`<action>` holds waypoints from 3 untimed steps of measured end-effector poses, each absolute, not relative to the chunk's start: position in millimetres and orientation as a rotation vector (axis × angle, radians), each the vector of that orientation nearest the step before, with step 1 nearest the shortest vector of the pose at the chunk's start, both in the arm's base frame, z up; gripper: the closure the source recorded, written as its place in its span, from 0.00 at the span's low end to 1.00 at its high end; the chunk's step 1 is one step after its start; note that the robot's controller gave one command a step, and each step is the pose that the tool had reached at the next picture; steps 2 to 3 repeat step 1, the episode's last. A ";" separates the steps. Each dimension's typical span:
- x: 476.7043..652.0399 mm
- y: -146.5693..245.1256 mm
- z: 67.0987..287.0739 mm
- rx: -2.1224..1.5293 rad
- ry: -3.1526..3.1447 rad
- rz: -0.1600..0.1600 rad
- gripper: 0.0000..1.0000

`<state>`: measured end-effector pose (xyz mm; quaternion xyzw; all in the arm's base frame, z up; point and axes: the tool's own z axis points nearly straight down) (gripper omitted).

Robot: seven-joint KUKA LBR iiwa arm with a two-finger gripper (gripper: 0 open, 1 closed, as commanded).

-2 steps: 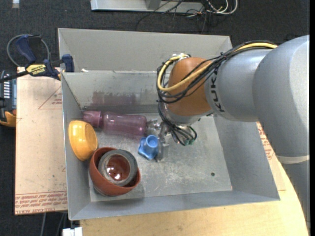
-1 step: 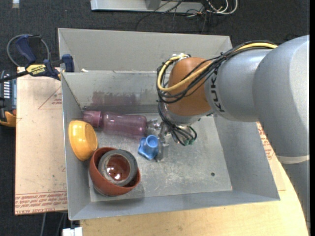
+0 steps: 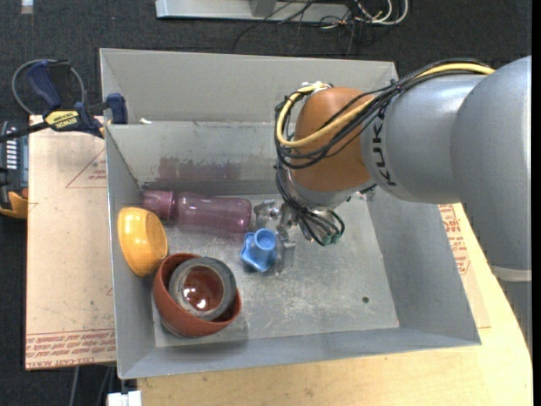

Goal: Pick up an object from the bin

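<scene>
We take the small blue cup (image 3: 258, 252) as our landmark. It lies near the middle of the grey metal bin (image 3: 338, 315), tipped on its side with its open mouth turned up and toward the back wall.

The gripper (image 3: 277, 240) is down on the bin floor, right against the cup's right side and upper rim. Its metal parts press so close to the blue plastic that we see no gap between them. Whether the gripper is spread, closed or clamped on the cup we cannot tell, since the wrist hides much of it. We cannot say the cup is held.

Above and to the right of the cup sits the orange cover (image 3: 331, 142) of the wrist, with yellow and black cables (image 3: 292, 125) looped around it. The thick grey arm (image 3: 448, 138) runs off further to the right.

To the upper left of the cup, a purple bottle (image 3: 199, 211) lies on its side along the foot of the back wall, its right end near the gripper.

Well to the left of the cup, a yellow bowl (image 3: 140, 240) rests tilted against the bin's left wall.

Below and to the left of the cup stands a brown-red bowl (image 3: 169, 313), touching the yellow one. Inside it is what looks like a grey ring (image 3: 221, 279) around a glossy dark red centre.

The floor to the right of the cup and below it is bare, scuffed metal.
</scene>
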<state>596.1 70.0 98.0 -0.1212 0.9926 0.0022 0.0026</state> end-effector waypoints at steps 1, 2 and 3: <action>596.7 70.4 145.6 -0.381 3.111 0.007 1.00; 596.7 70.4 145.6 -0.381 3.111 0.007 1.00; 596.7 70.4 145.6 -0.381 3.111 0.007 1.00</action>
